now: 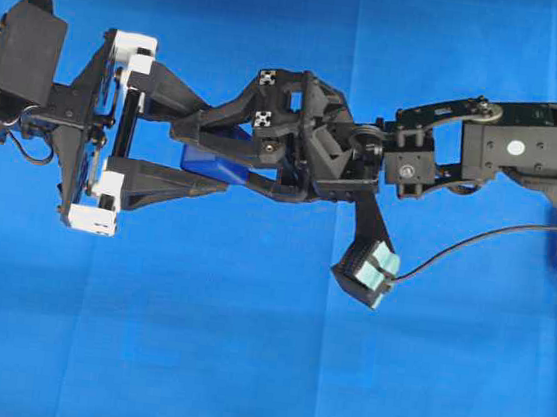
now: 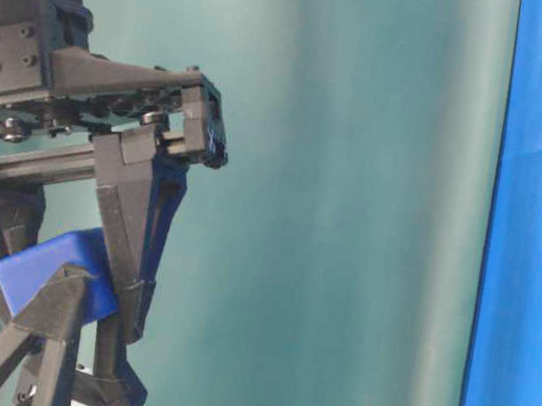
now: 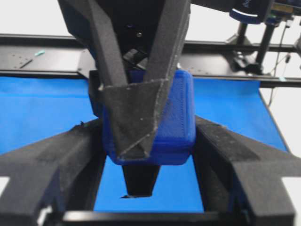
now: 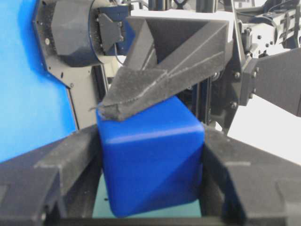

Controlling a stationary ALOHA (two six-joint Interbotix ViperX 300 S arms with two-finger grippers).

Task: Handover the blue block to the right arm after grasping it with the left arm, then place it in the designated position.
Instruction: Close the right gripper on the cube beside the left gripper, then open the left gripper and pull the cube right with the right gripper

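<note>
The blue block (image 1: 213, 164) is seen left of centre in the overhead view, raised above the blue cloth (image 1: 240, 365) that covers the tabletop, and it is caught between two sets of jaws at once. In the left wrist view the block (image 3: 174, 117) fills the middle of the frame; the two fingers of the left gripper (image 3: 148, 155) are pressed against its left and right sides, so these jaws are closed on the block at a middling width. In the right wrist view the block (image 4: 150, 160) sits low in the centre, and the fingers of the right gripper (image 4: 150, 165) are laid against its left and right faces, so these jaws are closed on it as well, while one finger of the other gripper is seen lying over its top edge. In the table-level view the block (image 2: 45, 267) is found at the lower left, tilted, with black fingers crossing in front of it. In the overhead view the left arm (image 1: 31, 80) is reached in from the left edge and the right arm (image 1: 526, 156) from the right edge, the two being met over the block
</note>
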